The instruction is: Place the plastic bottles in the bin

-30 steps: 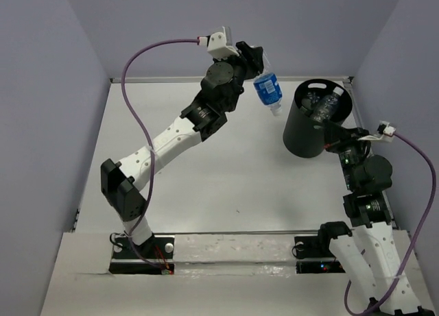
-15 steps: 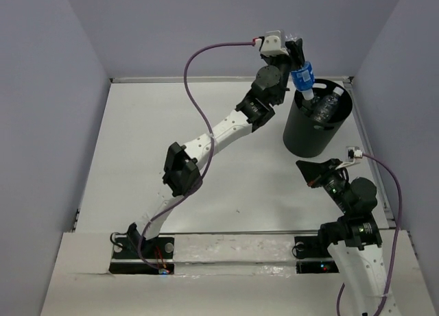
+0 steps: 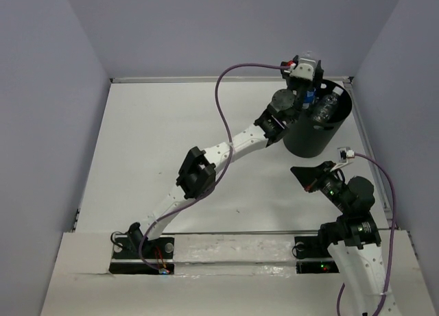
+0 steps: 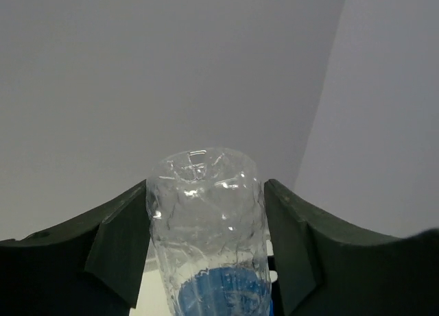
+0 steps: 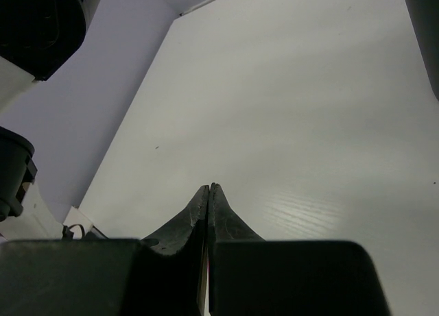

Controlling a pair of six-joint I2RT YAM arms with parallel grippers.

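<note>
The black round bin (image 3: 302, 139) stands at the far right of the table, with clear bottles (image 3: 328, 105) inside. My left gripper (image 3: 310, 91) is letting go of a clear plastic bottle with a blue label (image 3: 311, 95) over the bin's near-left rim. In the left wrist view the bottle (image 4: 206, 220) sits between both fingers (image 4: 123, 251), its base pointing up. My right gripper (image 3: 299, 172) is shut and empty, low over the table in front of the bin; the right wrist view shows its fingertips (image 5: 208, 189) pressed together.
The white table (image 3: 178, 144) has a raised rim at the back and sides. Grey walls close it in on three sides. The left arm's purple cable (image 3: 226, 90) loops above the table. The left arm stretches diagonally across the middle.
My left arm has swung right with the bottle, from the table's far middle to over the bin. My right arm has drawn back from the bin toward the near edge.
</note>
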